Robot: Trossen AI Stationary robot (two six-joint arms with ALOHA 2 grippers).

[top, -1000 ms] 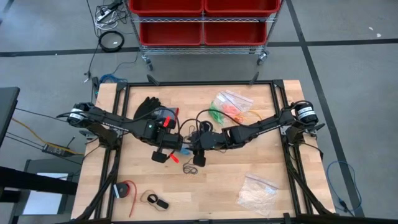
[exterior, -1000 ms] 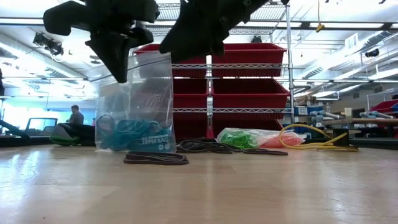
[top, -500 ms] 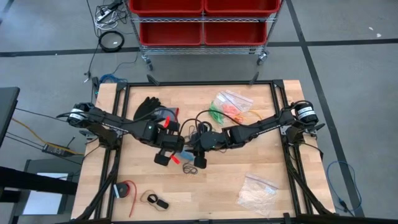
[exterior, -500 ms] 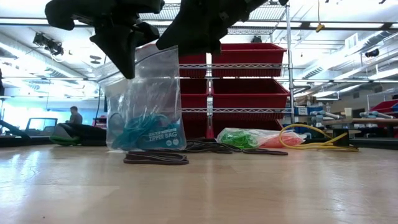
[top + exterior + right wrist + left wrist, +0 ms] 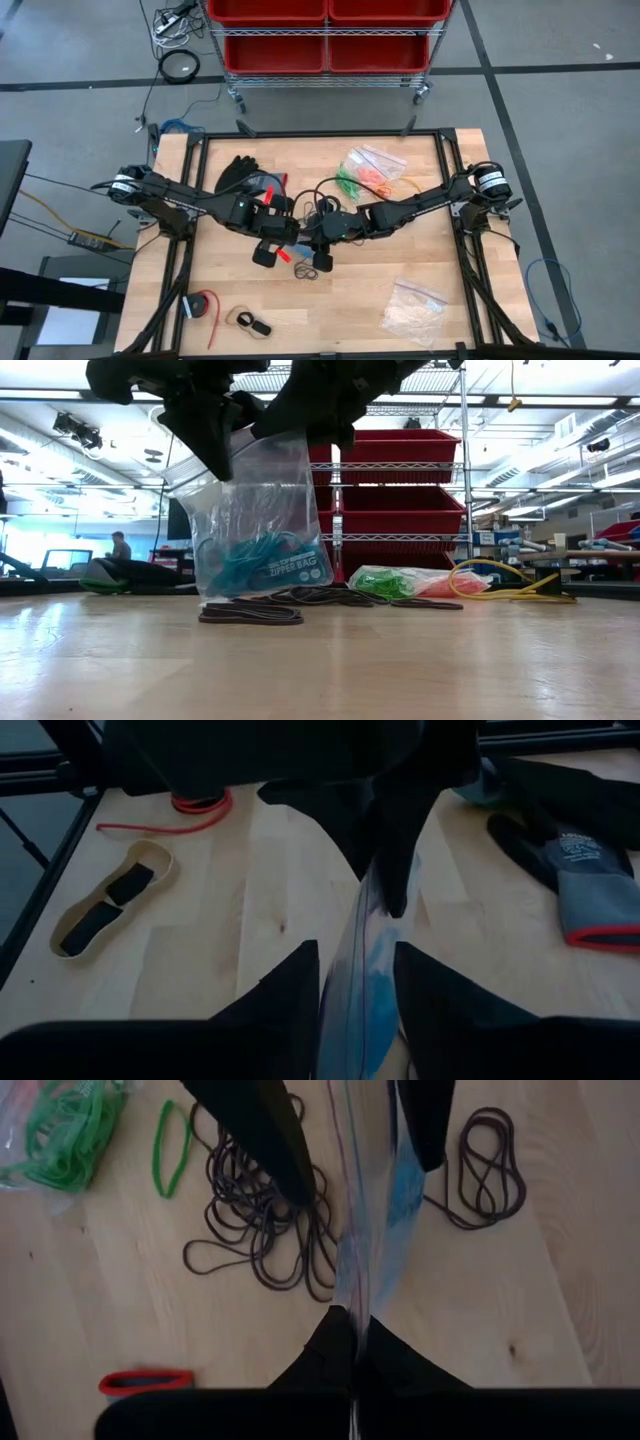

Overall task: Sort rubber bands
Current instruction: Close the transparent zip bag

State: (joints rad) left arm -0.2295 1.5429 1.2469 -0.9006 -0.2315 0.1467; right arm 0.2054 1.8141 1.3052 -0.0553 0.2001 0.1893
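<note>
The table (image 5: 360, 300) is pale wood, smooth with a faint sheen. Above it hangs a clear, glossy plastic zipper bag (image 5: 262, 510), creased, with thin blue rubber bands (image 5: 250, 560) inside. Just beside the bag lie matt black rubber bands (image 5: 262, 1230). Near them, a second shiny clear bag (image 5: 368, 168) holds green and orange bands. A black knit cloth glove (image 5: 570, 860) with a grey cuff lies beside the zipper bag. Both grippers' fingers (image 5: 250, 1125) look like matt black plastic.

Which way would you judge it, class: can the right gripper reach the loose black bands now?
Probably not yet: the right gripper straddles the bag that the left gripper holds, above the black bands.
</note>
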